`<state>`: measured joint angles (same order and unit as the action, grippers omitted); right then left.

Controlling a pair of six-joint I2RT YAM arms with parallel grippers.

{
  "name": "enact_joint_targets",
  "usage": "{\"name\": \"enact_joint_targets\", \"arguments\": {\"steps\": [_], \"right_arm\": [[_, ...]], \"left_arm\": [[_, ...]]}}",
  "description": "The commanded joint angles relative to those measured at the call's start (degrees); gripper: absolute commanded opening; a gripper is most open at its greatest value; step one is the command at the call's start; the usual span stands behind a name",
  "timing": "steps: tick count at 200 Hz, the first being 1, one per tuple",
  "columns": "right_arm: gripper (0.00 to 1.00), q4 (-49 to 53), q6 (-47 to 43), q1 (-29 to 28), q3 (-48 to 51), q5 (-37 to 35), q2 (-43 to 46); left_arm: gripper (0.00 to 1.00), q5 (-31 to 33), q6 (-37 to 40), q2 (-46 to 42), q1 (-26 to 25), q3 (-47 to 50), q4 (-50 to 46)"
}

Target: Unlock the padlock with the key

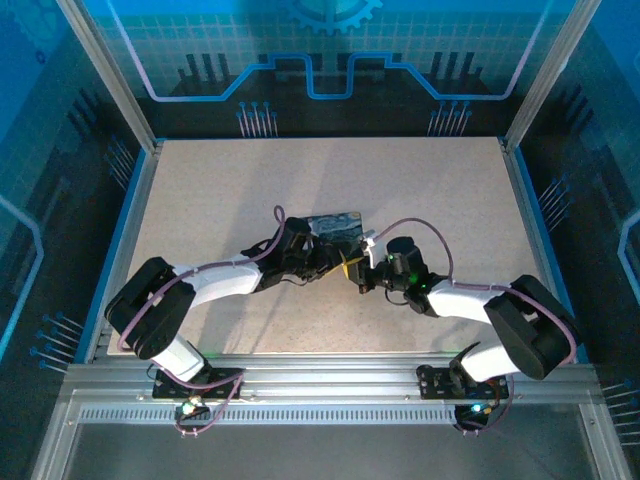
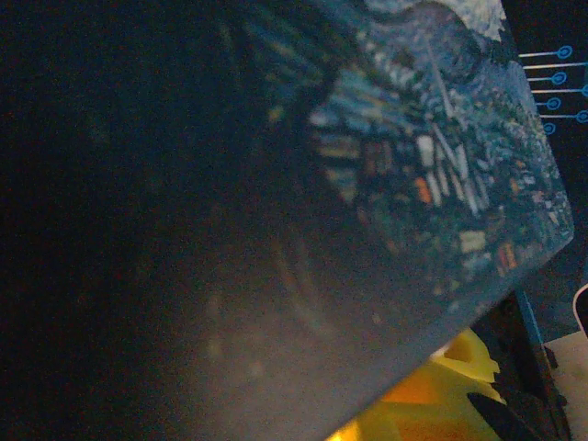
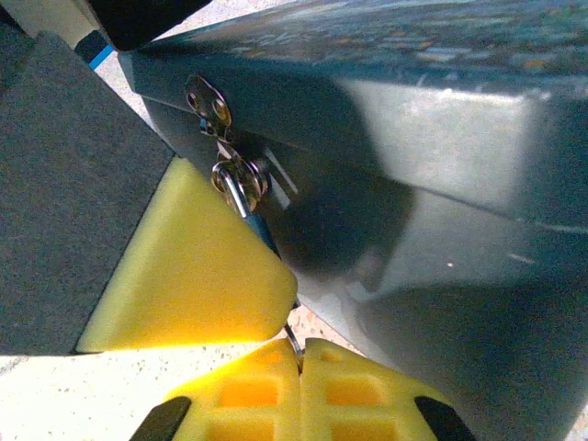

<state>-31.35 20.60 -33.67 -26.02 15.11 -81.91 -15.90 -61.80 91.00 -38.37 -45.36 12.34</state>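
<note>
Top: left hand [image 1: 328,262] and right hand [image 1: 358,272] meet at the near edge of the tin box [image 1: 335,224] above the surface [image 1: 200,190].
Left wrist: box lid right against the camera, yellow finger [image 2: 441,390] below. Can't tell how open the left hand is.
Right wrist: right hand's fingers pressed together, pinching the thin key [image 3: 292,338]. The padlock [image 3: 239,179] hangs on the box hasp just ahead of them.

Beige speckled tabletop [image 1: 240,190], blue-edged — glowing blue circuit-pattern wall panels [image 1: 330,50], aluminium frame rails [image 1: 320,385].

We see the painted tin box [image 2: 432,184] very close, its dark face flecked with blue, white and orange dabs; below its lower edge sits a yellow pad [image 2: 432,404].
</note>
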Motion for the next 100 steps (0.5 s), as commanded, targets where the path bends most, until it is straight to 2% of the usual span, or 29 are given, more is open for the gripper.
{"name": "enact_joint_targets", "arguments": {"steps": [1, 45, 100], "right_arm": [[0.03, -14.6, 1.4, -0.8, -6.2, 1.9, 0.0], [0.03, -16.5, 2.3, -1.3, -6.4, 1.6, -1.2], [0.03, -10.1, -0.3, -1.4, -3.5, 0.6, -1.5]], "left_arm": [[0.23, -6.5, -1.4, 1.8, -2.1, -1.1, -1.2], [0.24, -7.3, -2.2, 2.8, -2.3, -1.0, 0.0], [0.27, -4.7, -1.4, 3.3, -2.1, 0.6, 1.3]]}}
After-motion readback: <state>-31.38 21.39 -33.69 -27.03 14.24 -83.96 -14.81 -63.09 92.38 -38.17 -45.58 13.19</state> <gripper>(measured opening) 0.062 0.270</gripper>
